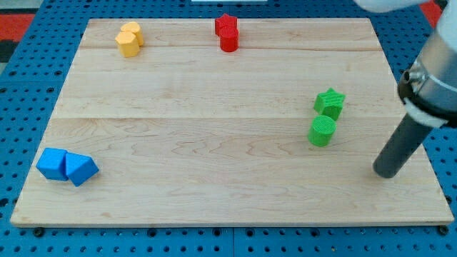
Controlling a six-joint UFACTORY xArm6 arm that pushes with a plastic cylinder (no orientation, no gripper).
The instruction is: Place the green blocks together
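Observation:
A green star block (330, 103) and a green cylinder (322, 131) sit close together at the right of the wooden board (214, 143), the star just above the cylinder and nearly touching it. My tip (386, 171) rests on the board to the right of and below the green cylinder, apart from both green blocks.
Two yellow blocks (129, 38) sit together at the top left. Two red blocks (227, 32), one a star, sit together at the top middle. Two blue blocks (66, 167) sit together at the bottom left. A blue pegboard (28, 71) surrounds the board.

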